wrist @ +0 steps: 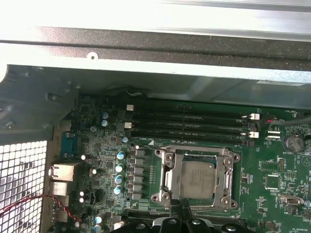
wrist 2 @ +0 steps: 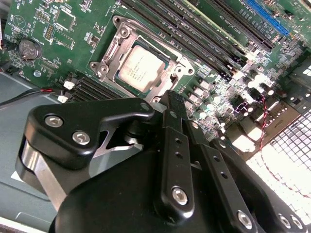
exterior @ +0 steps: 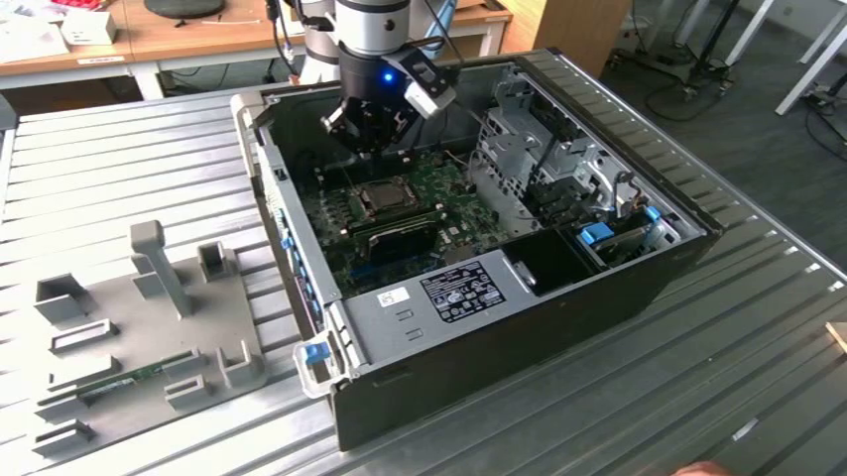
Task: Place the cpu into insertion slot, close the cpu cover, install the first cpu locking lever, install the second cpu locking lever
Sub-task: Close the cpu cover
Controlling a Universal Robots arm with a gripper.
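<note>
Pincer near cpu; ribbed metal table

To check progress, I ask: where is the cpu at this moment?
In both wrist views the cpu lies in the insertion slot, framed by the cpu cover, beside the long memory slots.

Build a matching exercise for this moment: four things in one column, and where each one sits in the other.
Things:
1. cpu
2. cpu cover
3. end effector
4. grey fixture plate

Places:
A. above the green board, at the cover's edge
B. on the table outside the computer case, at the exterior view's left
C. framed by the cover's window
D. lying flat on the board, around the chip

Pairs: 1-C, 2-D, 3-A, 4-B
</note>
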